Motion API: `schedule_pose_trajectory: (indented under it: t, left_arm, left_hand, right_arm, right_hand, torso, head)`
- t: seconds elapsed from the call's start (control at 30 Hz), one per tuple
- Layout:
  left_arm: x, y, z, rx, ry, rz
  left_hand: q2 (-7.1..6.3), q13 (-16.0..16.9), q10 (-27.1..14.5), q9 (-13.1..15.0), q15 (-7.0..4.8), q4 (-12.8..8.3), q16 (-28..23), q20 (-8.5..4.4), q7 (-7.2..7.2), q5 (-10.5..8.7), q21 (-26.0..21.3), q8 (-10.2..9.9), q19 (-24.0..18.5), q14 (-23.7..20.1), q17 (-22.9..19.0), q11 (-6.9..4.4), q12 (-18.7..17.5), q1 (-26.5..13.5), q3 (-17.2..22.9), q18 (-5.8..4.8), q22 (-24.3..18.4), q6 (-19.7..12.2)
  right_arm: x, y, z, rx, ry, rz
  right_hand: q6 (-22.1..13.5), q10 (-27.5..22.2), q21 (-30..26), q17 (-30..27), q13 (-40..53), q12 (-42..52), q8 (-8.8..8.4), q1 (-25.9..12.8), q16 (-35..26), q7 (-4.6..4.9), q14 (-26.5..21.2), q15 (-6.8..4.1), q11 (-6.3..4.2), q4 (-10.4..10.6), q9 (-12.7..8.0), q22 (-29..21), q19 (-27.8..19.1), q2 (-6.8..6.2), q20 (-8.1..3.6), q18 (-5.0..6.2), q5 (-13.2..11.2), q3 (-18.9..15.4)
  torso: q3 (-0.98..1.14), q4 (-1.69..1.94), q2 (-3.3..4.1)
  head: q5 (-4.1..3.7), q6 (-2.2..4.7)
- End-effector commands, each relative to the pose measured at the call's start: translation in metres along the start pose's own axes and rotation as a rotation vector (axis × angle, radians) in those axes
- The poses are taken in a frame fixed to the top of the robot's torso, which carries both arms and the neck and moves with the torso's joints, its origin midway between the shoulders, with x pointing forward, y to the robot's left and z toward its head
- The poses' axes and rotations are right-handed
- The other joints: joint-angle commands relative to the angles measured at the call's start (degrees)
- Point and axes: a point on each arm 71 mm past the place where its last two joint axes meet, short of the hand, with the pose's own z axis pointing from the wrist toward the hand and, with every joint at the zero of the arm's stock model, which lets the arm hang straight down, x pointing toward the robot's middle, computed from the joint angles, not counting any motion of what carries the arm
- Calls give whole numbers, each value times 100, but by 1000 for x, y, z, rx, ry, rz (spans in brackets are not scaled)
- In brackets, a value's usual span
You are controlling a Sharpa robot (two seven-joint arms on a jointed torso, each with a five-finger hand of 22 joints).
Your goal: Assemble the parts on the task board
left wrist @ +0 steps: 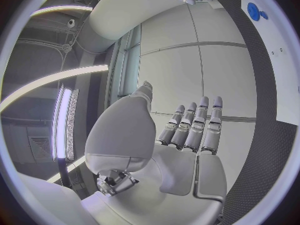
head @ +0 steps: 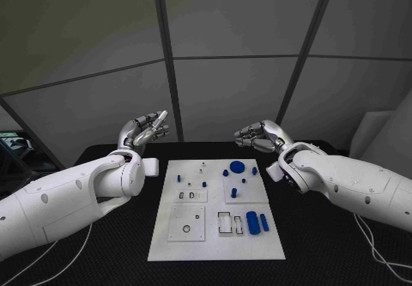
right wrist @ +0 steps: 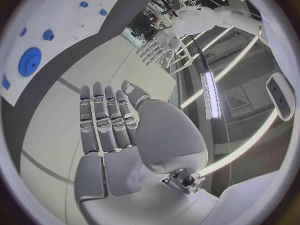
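- While both arms were raised above the bench, the left hand held nothing, fingers straight and apart; the right hand held nothing either, its fingers loosely curled but spread.
- White task board lay flat mid-bench, between the two arms; neither hand touched it.
- Blue parts sat on it: a round disc near the far edge, an oblong piece toward the near right; small pegs between.
- Grey wall panels stood behind the bench.
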Motion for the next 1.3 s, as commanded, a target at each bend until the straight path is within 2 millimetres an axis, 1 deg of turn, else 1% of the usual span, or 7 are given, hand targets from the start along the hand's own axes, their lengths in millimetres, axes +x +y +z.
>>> schedule_pose_trajectory:
  t: [0.03, 0.17, 0.37, 0.53, 0.83, 1.07, 1.3]
  left_arm:
    - [6, -3, -5, 3, 65, -14]
    - [10, -6, -12, -3, 104, -20]
    - [18, -11, -25, -7, 158, -35]
    - [25, -16, -35, -13, 200, -52]
    - [32, -20, -45, -15, 225, -62]
    - [34, -20, -47, -16, 230, -65]
    - [34, -19, -47, -17, 228, -64]
  left_hand:
    - [142, 25, 722, 69, -151, -84, 170, -42, 489, -4, 239, 166, 520, 564, 50, -117, 169, 143, 75, 187, 82, 775]
    - [234, -10, 1076, 73, -276, -270, 265, -135, 446, -6, 432, 261, 967, 1077, 121, -207, 225, 307, 150, 202, 141, 1304]
    - [273, -30, 1252, 44, -327, -375, 226, -196, 402, -6, 471, 276, 1116, 1256, 157, -261, 222, 334, 155, 195, 141, 1448]
    - [282, -37, 1279, 27, -334, -424, 193, -208, 400, -6, 475, 263, 1153, 1288, 165, -264, 200, 352, 157, 193, 137, 1472]
    - [277, -54, 1196, -12, -318, -494, 113, -215, 456, -6, 490, 178, 1231, 1307, 173, -223, 113, 345, 145, 183, 132, 1394]
    - [276, -54, 1187, -14, -315, -502, 103, -214, 460, -5, 490, 171, 1234, 1305, 173, -220, 107, 346, 145, 182, 131, 1388]
    - [274, -56, 1139, -19, -308, -527, 74, -213, 475, -5, 489, 142, 1249, 1311, 177, -205, 79, 344, 146, 179, 126, 1352]
  right_arm:
    - [-2, 7, 5, -20, 61, -293]
    - [-7, 14, 10, 0, 94, -455]
    - [-4, 22, 13, 10, 163, -653]
    - [2, 28, 15, 13, 209, -789]
    - [9, 30, 16, 38, 266, -904]
    - [14, 30, 16, 44, 308, -922]
    - [15, 28, 17, 57, 321, -935]
  right_hand:
    - [139, 170, 186, 26, -1, -110, -59, -60, 44, 14, 324, -88, -21, -34, -3, 74, 219, -110, -109, 67, -36, 216]
    - [240, 324, 424, 99, 8, -172, -110, -147, 148, -34, 753, -211, -82, -6, 1, 183, 464, -226, -225, 76, -131, 301]
    - [382, 551, 953, 343, 10, -200, -174, -205, 464, -163, 1545, -458, -232, 56, 3, 449, 953, -409, -493, 71, -246, 310]
    - [463, 664, 1366, 605, 14, -205, -229, -181, 756, -237, 1991, -558, -306, 91, 3, 683, 1153, -532, -651, 64, -214, 320]
    - [364, 441, 2125, 1490, 16, -204, -291, -229, 1988, -294, 2223, -601, -330, 382, -2, 1143, 1331, -717, -759, 61, -490, 274]
    - [308, 255, 2529, 2011, 4, -203, -296, -145, 2738, -319, 2175, -597, -317, 530, -5, 1412, 1303, -774, -755, 60, -493, 262]
    - [302, 225, 2987, 3156, -1, -176, -290, -46, 4010, -313, 2009, -572, -303, 671, -1, 1733, 1184, -786, -738, 68, -479, 250]
  torso:
    - [-5, 43, 110]
    - [-28, 115, 225]
    - [-47, 243, 394]
    - [-68, 310, 531]
    - [-98, 350, 729]
    - [-97, 376, 792]
    - [-92, 399, 825]
  head:
    - [-44, 2]
    - [-101, 21]
    - [-208, 73]
    - [-241, 128]
    - [-276, 145]
    - [-280, 160]
    - [-326, 137]
